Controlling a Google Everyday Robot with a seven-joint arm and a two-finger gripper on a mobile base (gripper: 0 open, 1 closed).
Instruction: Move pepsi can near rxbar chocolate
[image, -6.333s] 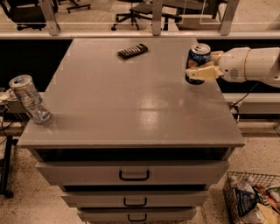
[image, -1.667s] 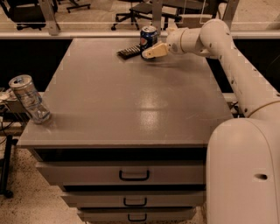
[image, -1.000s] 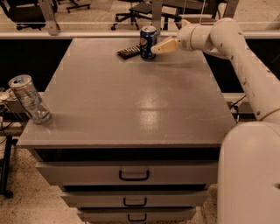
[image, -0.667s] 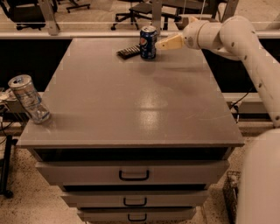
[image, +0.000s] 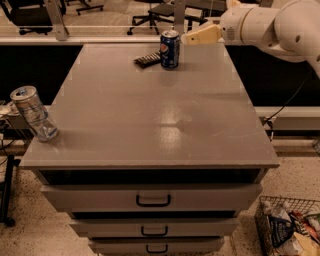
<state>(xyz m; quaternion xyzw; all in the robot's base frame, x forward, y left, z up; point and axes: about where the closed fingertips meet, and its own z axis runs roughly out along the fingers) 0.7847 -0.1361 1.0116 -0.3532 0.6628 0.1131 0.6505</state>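
Observation:
The dark blue pepsi can (image: 170, 49) stands upright at the far edge of the grey cabinet top (image: 150, 120). The rxbar chocolate (image: 148, 60), a flat dark bar, lies right beside the can on its left, touching or nearly touching it. My gripper (image: 192, 37) hovers just right of the can's top, apart from it, with its tan fingers open and empty. The white arm runs off to the upper right.
A silver clear-looking can (image: 34, 113) stands at the near left corner of the top. Drawers (image: 152, 200) sit below the front edge. A wire basket (image: 287, 227) with packets stands on the floor at lower right. Office chairs (image: 150, 12) are behind.
The gripper carried the pepsi can from the right edge to beside the rxbar, let it go, and has drawn back to the right and slightly up.

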